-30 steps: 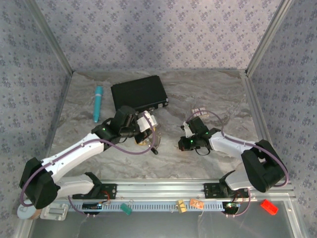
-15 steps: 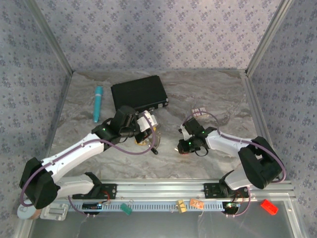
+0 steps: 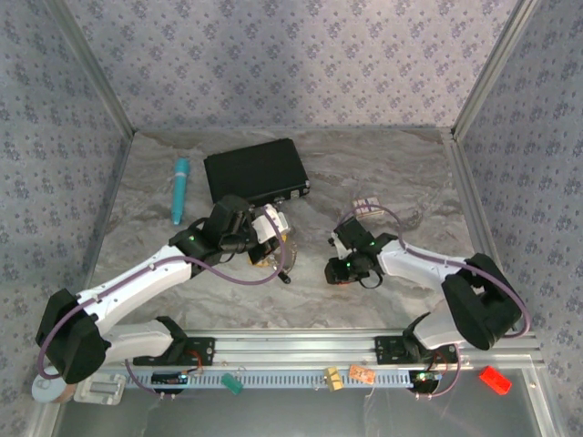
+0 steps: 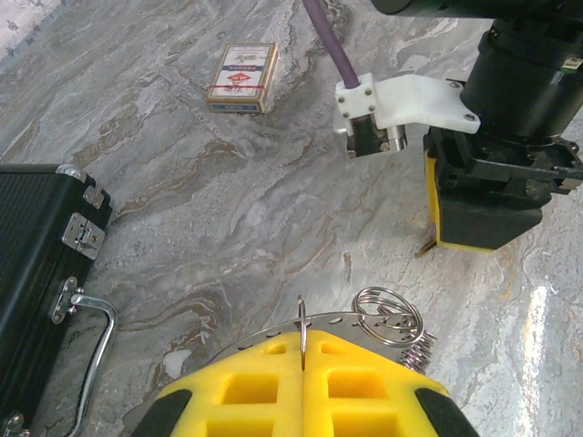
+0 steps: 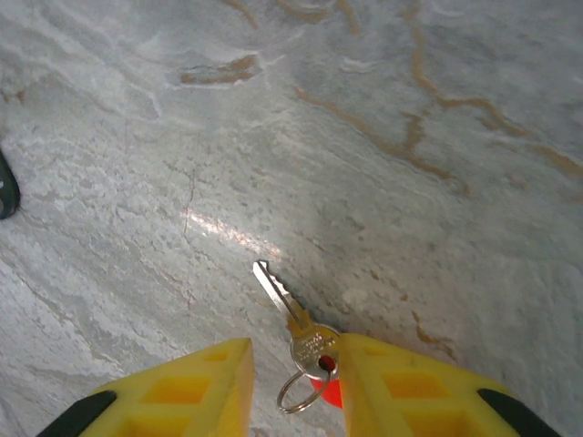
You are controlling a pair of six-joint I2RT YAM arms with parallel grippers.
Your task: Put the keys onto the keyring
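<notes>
Down at the bottom centre of the left wrist view, the left gripper [image 4: 302,350] is clamped on the keyring [image 4: 387,314], a thin loop held upright, probably for threading. Low in the right wrist view, the right gripper [image 5: 293,364] stands narrowly parted around a key [image 5: 290,314] with a red tag [image 5: 326,390], apparently lying on the table [image 5: 410,109].

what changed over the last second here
The right gripper slid slightly left and toward the near edge, and its jaws have parted; the red-tagged key lies on the table between them. The left gripper stays shut on the keyring. The black case, blue tube and card box have not moved.
</notes>
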